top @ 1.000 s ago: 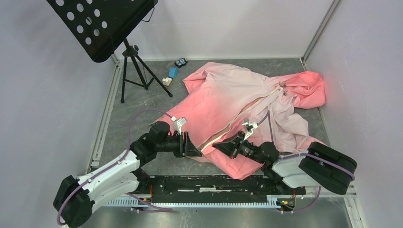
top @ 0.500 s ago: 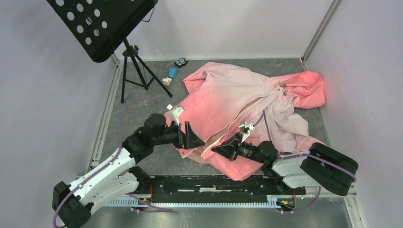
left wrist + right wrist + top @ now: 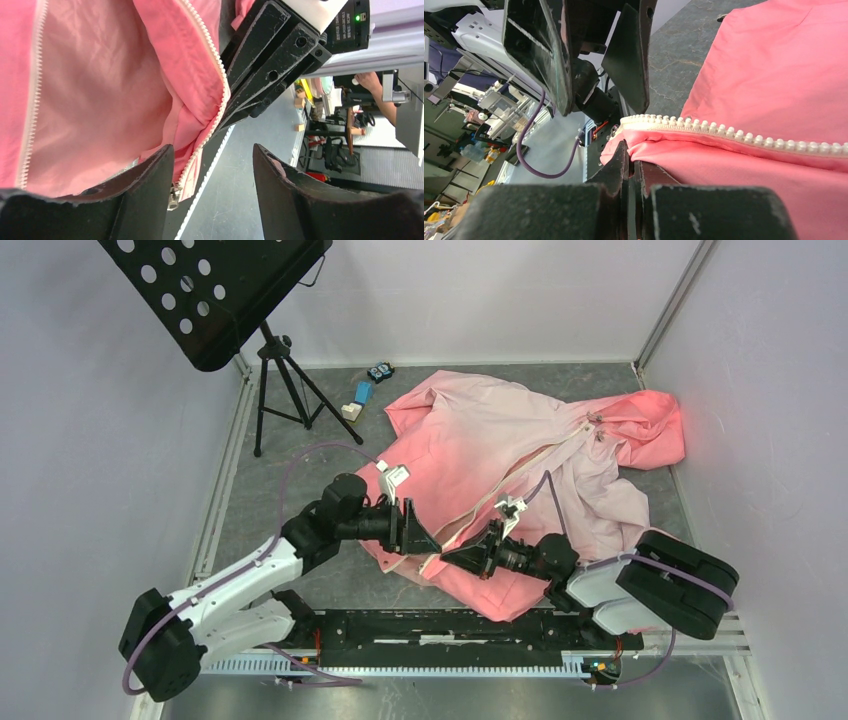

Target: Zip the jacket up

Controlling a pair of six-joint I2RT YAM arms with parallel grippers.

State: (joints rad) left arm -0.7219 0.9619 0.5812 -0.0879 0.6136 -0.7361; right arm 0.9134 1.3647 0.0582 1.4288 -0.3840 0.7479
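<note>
The pink jacket point(image 3: 480, 440) lies spread out, its cream zipper strip point(image 3: 520, 480) running diagonally and standing apart at the bottom. My right gripper point(image 3: 447, 555) is shut on the jacket's lower hem; in the right wrist view the jaws point(image 3: 633, 150) pinch the coral fabric point(image 3: 774, 70) just under the zipper teeth point(image 3: 724, 132). My left gripper point(image 3: 430, 539) faces it, open. In the left wrist view the fingers point(image 3: 145, 190) stand wide apart, and the zipper's end with its metal slider point(image 3: 173, 196) hangs beside the left one, just inside the gap.
A black perforated music stand point(image 3: 215, 295) on a tripod point(image 3: 285, 390) stands at the back left. Small blue and wooden blocks point(image 3: 358, 400) lie near it. Grey walls close in both sides, and a black rail point(image 3: 450, 625) runs along the near edge.
My left gripper opened wide and moved right and slightly away, up to the jacket's bottom zipper end. The right gripper shifted a little toward the near edge, still shut on the hem.
</note>
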